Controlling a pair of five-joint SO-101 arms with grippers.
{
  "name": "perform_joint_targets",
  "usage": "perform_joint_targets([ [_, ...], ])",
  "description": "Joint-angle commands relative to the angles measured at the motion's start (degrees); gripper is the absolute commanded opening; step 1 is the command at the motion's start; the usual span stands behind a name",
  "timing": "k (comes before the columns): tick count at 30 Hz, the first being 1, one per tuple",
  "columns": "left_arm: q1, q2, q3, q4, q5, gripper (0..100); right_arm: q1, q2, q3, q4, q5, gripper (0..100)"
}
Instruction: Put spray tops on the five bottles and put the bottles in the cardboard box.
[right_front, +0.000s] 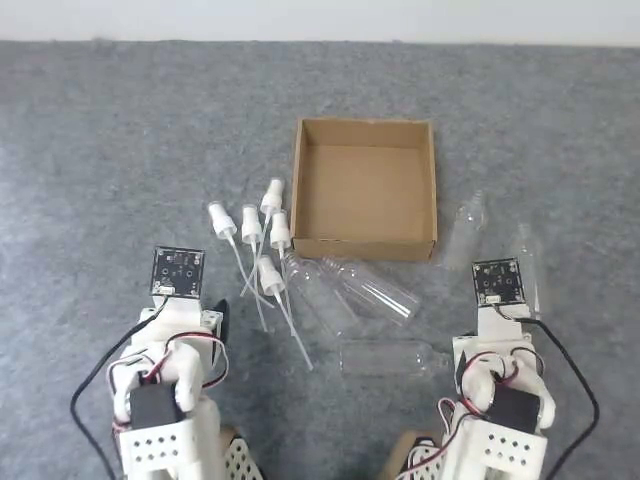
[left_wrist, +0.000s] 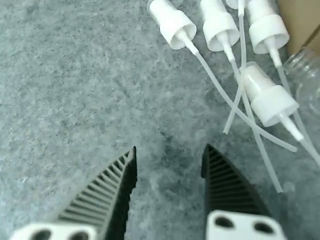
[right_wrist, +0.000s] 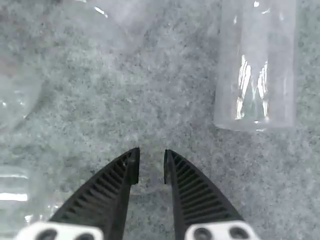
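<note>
Opening step, by the look of it: five white spray tops lie loose on the grey counter, none fitted, and the cardboard box beyond both arms holds nothing. Both arms sit folded at the near edge, wrists tilted down toward the counter. The left claw is partly open and empty, hovering low. The nearest spray top lies ahead of its tips and off to one side, its dip tube crossed with the others. The right claw is parted by only a narrow gap and grips nothing. A clear bottle lies on its side just ahead of it. The next move likely calls for the left claw to pinch one cap free of the tangle while the right widens to take a bottle.
</note>
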Motion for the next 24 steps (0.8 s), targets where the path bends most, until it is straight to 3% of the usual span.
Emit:
perform_joint_targets([
  [1, 0.0, -1.4, -0.4, 0.4, 0.8, 20, 0.7, -0.5, 1.1, 0.4, 0.6, 4.7],
  [24, 0.2, -1.4, -0.4, 2.1, 0.9, 20, 0.7, -0.5, 1.1, 0.4, 0.6, 4.7],
])
